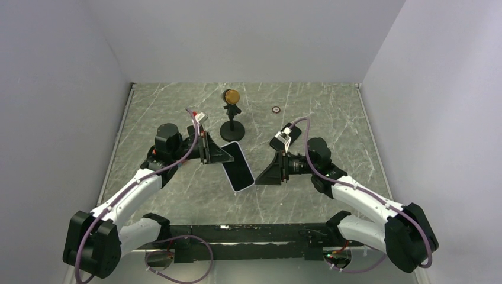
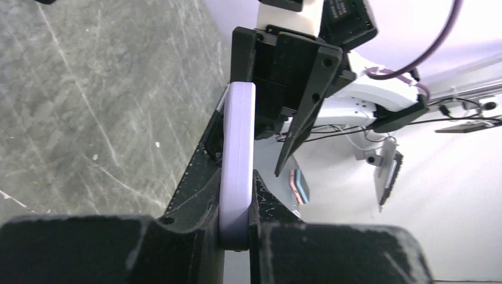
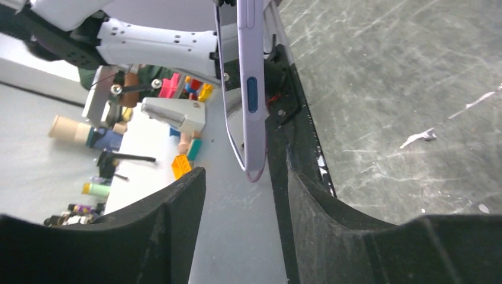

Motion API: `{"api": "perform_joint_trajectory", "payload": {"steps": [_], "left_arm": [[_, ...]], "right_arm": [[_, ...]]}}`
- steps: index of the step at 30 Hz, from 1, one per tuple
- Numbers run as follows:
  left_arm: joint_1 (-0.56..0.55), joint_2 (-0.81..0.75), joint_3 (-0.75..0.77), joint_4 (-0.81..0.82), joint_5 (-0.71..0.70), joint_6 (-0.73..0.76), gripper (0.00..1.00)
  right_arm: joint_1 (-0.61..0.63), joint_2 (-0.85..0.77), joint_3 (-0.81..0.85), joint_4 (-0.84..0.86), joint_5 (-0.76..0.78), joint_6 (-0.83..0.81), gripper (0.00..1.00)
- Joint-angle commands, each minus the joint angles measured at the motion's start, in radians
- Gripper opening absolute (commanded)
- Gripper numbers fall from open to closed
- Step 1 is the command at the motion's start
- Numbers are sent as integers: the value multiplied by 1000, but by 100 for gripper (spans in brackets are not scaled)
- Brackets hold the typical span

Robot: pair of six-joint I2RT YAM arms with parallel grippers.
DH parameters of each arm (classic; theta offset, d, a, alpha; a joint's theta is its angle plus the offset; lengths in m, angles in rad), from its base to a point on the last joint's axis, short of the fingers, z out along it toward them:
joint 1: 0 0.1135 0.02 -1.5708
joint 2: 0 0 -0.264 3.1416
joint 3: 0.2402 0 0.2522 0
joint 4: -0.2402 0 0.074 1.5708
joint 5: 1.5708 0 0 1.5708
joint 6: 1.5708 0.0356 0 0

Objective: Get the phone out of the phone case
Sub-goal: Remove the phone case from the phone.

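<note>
**Item 1: phone [image 1: 238, 165] in phone case [image 2: 237, 165].** A flat slab with rounded corners. The screen is dark and glossy and faces up in the top view. The case is pale lilac, matte and smooth, with softly rounded edges, and wraps the rim. One long edge carries an oblong blue-grey side button [image 3: 252, 94]. The item sits at the centre of the top view, tilted and held off the table, running from upper left to lower right.

**Item 2: left gripper [image 1: 228, 155].** It has black, hard, wedge-shaped fingers [image 2: 195, 177] with scuffed surfaces. They are clamped on the case's two broad faces at its upper-left end.

**Item 3: right gripper [image 1: 260, 179].** It has the same black wedge fingers. The jaws stand apart and straddle the phone's lower-right end. In the right wrist view there is a clear gap between the left-hand finger and the screen side, and the other finger lies close beside the case back.

**Item 4: table [image 1: 331, 118].** A grey-green stone-patterned top with pale veins and scratches.

**Item 5: black stand [image 1: 232, 121].** It has a round base, a thin stem and an amber ball on top. It is just above the phone in the top view.

**Item 6: small ring [image 1: 275, 109].** It lies to the right of the stand, flat on the table.
</note>
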Motion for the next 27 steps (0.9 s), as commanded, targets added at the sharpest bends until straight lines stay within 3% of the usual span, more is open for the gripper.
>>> {"api": "perform_joint_trajectory", "payload": {"steps": [1, 5, 10, 14, 18, 27], "left_arm": [[32, -22, 16, 204, 119, -175, 0], [38, -17, -1, 293, 131, -247, 0], [37, -9, -4, 298, 134, -253, 0], [38, -10, 2, 274, 132, -234, 0], [39, -14, 14, 229, 134, -208, 0], [39, -11, 17, 232, 128, -214, 0]], "right_arm": [[-8, 32, 4, 224, -120, 71, 55], [-7, 72, 33, 239, -132, 55, 51], [19, 150, 42, 419, -161, 154, 43], [45, 188, 59, 439, -151, 153, 39], [50, 194, 40, 565, -156, 221, 39], [50, 142, 20, 545, -147, 194, 43]]}}
